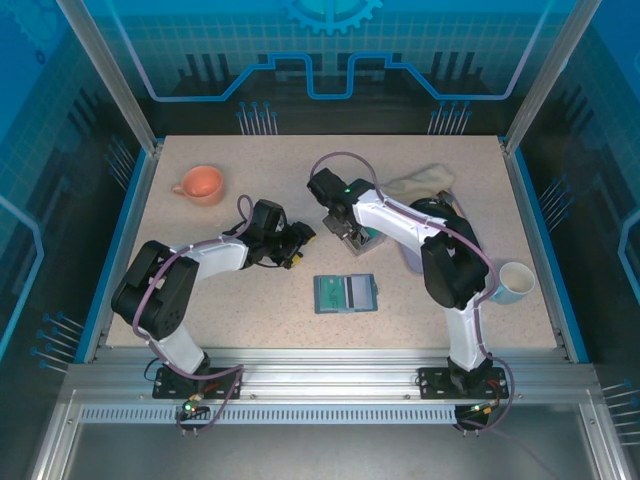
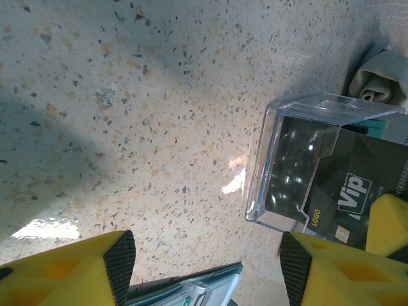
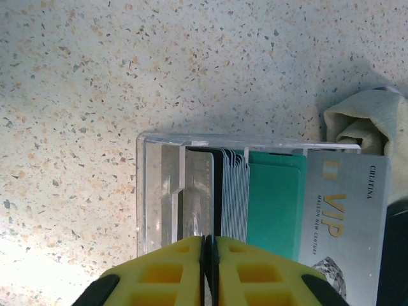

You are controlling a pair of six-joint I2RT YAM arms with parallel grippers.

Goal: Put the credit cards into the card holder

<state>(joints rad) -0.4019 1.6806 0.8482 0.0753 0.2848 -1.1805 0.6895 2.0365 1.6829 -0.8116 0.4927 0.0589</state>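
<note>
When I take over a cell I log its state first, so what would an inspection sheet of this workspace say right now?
Surface: speckled beige table, no spills seen.
Job's things: credit cards standing in a clear plastic box; card holder lying flat near the table's middle, apart from the box.
Clutter: orange cup, pale mug, crumpled cloth.
Grippers: left gripper open and empty; right gripper closed over the box's cards, and whether it pinches one cannot be told.
Cables: purple cables looped along both arms.
Surroundings: aluminium frame, blue panels.
</note>
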